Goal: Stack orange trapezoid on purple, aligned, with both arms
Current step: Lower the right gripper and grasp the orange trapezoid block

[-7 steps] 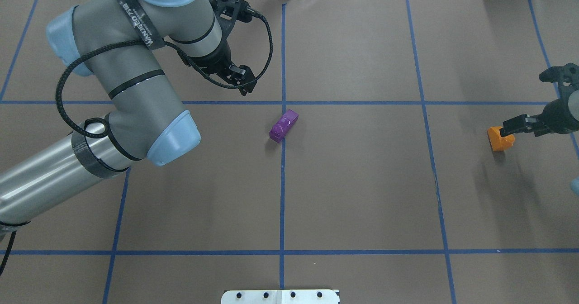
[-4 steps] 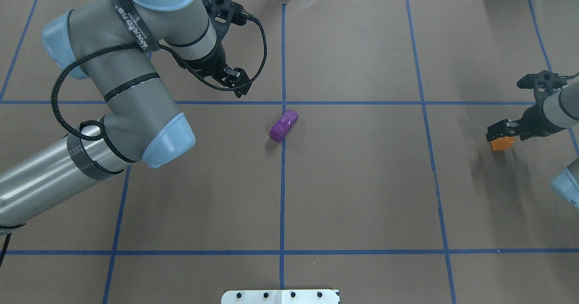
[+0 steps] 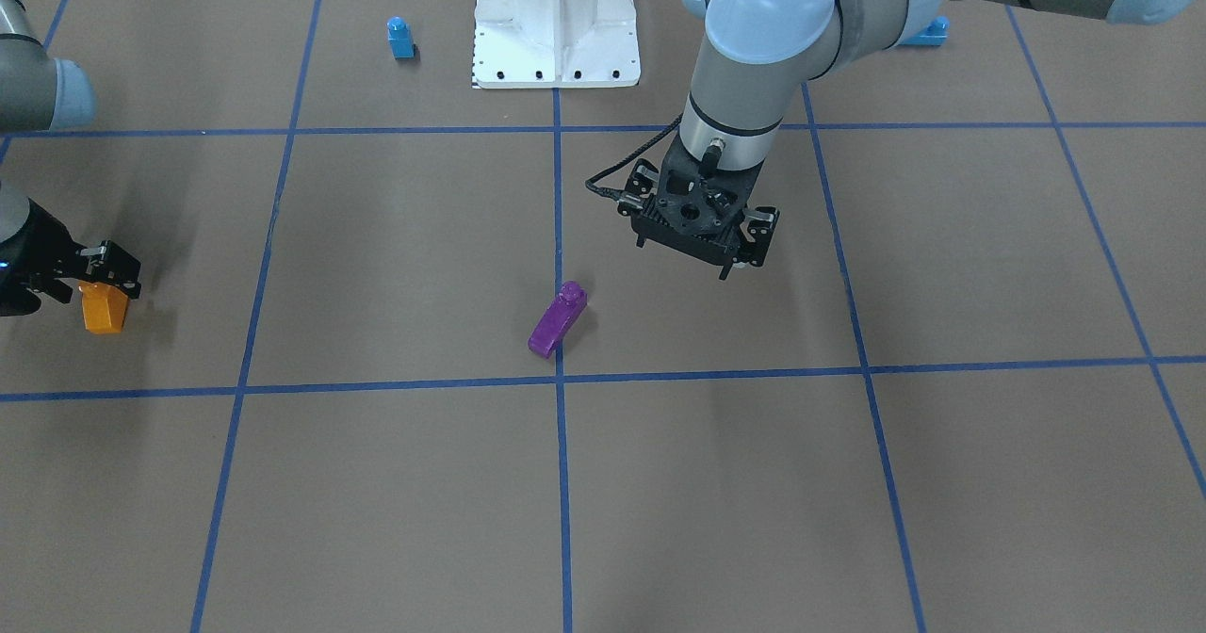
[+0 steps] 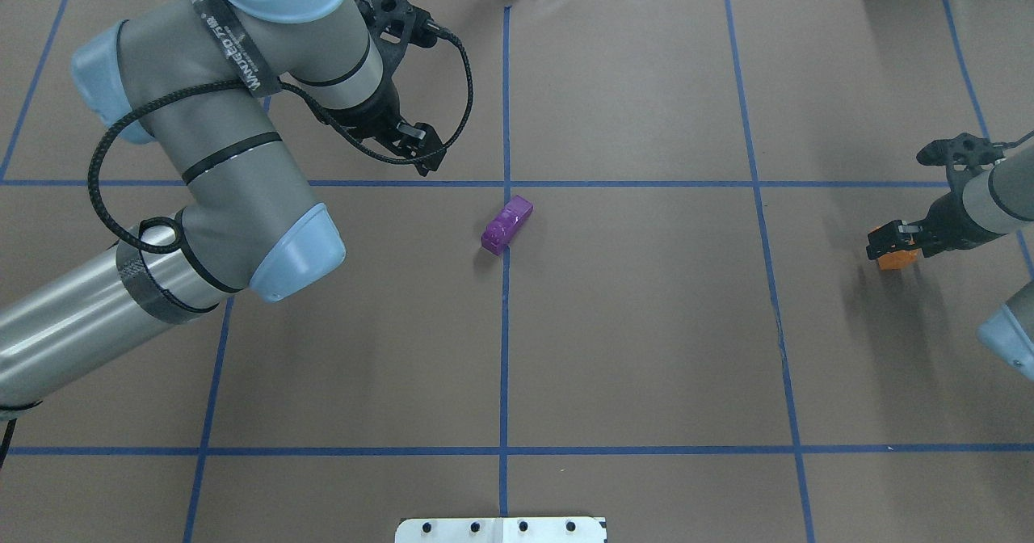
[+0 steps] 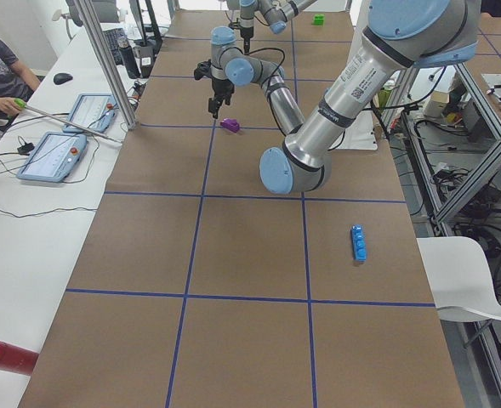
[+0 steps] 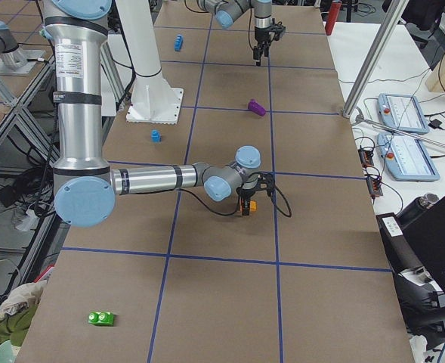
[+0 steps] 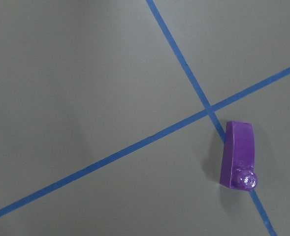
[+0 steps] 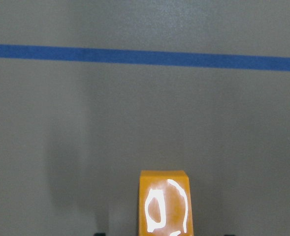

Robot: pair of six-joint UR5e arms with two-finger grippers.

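The purple brick point(image 4: 507, 224) lies on the brown table at the middle grid line, also in the front view point(image 3: 558, 319) and the left wrist view point(image 7: 239, 160). My left gripper point(image 4: 418, 149) hovers open and empty, beyond it and to its left; in the front view point(image 3: 699, 254) its jaws stand wide apart. The orange trapezoid point(image 4: 897, 258) sits on the table at the far right, also in the front view point(image 3: 104, 310) and the right wrist view point(image 8: 164, 204). My right gripper point(image 4: 891, 241) is open directly over it, partly covering it.
A small blue single-stud brick point(image 3: 400, 37) and the white robot base point(image 3: 556, 21) are near the robot. A long blue brick point(image 5: 360, 242) lies on the robot's left. A green brick point(image 6: 101, 318) lies at the right end. Control tablets point(image 6: 403, 113) sit beside the table.
My right gripper has swung in over the orange trapezoid, which now shows less beneath it. My left arm has barely moved. The purple brick has not moved.
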